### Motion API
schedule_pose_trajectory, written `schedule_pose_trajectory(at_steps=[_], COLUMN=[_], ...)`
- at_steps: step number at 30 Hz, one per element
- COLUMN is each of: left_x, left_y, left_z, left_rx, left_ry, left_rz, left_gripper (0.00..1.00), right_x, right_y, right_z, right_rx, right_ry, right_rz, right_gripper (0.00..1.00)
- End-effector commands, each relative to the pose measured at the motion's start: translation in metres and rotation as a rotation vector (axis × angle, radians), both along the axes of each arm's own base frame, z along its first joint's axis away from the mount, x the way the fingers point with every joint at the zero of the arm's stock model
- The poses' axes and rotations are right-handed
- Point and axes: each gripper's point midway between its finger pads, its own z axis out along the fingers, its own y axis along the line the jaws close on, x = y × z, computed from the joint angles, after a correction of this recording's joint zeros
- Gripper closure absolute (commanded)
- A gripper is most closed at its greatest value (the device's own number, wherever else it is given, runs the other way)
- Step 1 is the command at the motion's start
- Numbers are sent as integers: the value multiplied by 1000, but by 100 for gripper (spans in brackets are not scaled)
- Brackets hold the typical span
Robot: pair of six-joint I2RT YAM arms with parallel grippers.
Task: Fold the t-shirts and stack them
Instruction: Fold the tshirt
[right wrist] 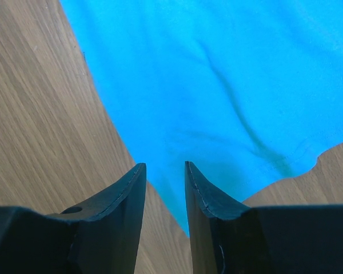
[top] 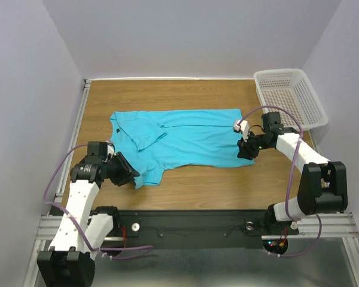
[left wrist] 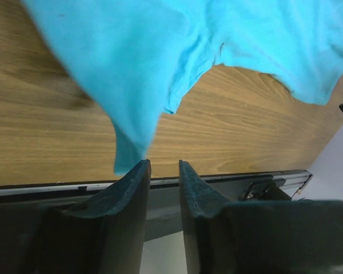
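Lying flat across mid-table [top: 197, 188], shirt [top: 191, 140] is stretching L to R, neck end looking to be at L and hem at R, w/ one flap doubling over the chest. Only one shirt is showing, so no stack yet.

L gripper [top: 130, 174] is hovering at the shirt's near-L corner. In its wrist view the L gripper [left wrist: 163, 165] is showing its fingers a little apart w/ nothing btwn them. A cloth tip is drooping right at one fingertip; touching or not, can't tell.

R gripper [top: 246, 152] is sitting low at the near-R hem corner. Its wrist view has the R gripper [right wrist: 164, 168] part-open too, cloth lying beyond it, not in it.

Basket [top: 314, 110] is standing far-R, apart from the shirt.

Judging it: fold is only getting going, approx first lengthwise fold. Next move is calling for both grippers pinching near-edge corners, lifting together and carrying the edge across evenly. The cloth looks thin, so shallow pinches are risking a slip.
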Motion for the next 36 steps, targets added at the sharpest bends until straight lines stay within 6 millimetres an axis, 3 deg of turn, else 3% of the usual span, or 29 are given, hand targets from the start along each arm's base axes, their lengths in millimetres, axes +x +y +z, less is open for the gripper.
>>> schedule_pose_trajectory(at_steps=[1, 3, 4, 6, 10, 11, 15, 18, 23, 27, 36], left_x=[10, 22, 26, 37, 51, 51, 74, 75, 73, 72, 76], left_y=[7, 14, 17, 24, 25, 25, 38, 66, 91, 100, 87], left_z=[41, 59, 62, 61, 31, 15, 0, -19, -42, -51, -77], left_rx=[53, 93, 100, 132, 96, 80, 105, 200, 240, 269, 213], left_ry=[-136, -218, -228, -254, -192, -137, -151, -86, -15, 35, 106], left_rz=[-25, 3, 32, 76, 167, 206, 291, 376, 420, 426, 326], left_gripper=[55, 49, 42, 39, 41, 41, 43, 44, 45, 45, 51], right_x=[8, 9, 10, 10, 8, 8, 7, 6, 7, 7, 9], right_y=[3, 4, 4, 5, 4, 4, 2, 1, 2, 1, 1], right_z=[11, 12, 11, 11, 7, 6, 3, 1, -1, -1, -3], right_rx=[27, 31, 32, 35, 33, 32, 22, 19, 20, 20, 20], right_ry=[-58, -56, -54, -51, -36, -32, -28, -22, -14, -15, -6], right_rz=[13, 14, 13, 13, 11, 8, 3, 2, -2, -5, -13], right_gripper=[61, 61, 61, 61, 61, 61, 61, 61, 61, 61, 61])
